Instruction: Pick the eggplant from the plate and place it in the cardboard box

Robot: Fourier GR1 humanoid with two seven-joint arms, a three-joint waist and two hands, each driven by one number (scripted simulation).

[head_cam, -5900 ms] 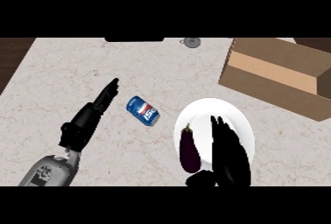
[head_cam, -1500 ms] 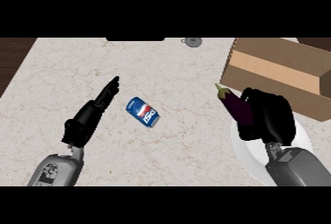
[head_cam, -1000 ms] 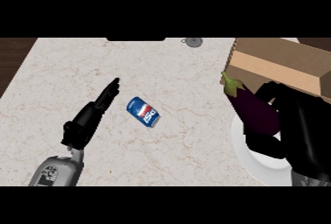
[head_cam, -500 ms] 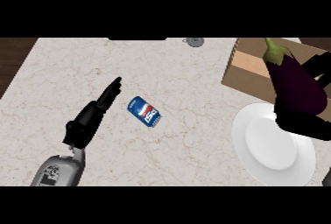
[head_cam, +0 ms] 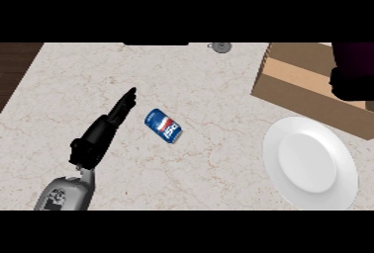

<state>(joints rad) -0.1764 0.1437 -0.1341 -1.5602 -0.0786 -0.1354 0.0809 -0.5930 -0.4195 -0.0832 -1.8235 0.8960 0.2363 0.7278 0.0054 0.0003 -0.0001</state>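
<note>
Can (head_cam: 163,125) lies left of plate (head_cam: 310,163); cardboard box (head_cam: 306,84) behind plate, touching its rim.

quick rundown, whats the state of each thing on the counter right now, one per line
plate: bare, nothing on it, flat on the counter
eggplant: off the plate, up over the cardboard box at the view's right edge, partly cut off
right hand: dark mass under the eggplant, over the box; fingers not readable
cardboard box: open, on the counter
can: lying on its side, untouched
left hand: open, fingers straight, holding nothing
</note>
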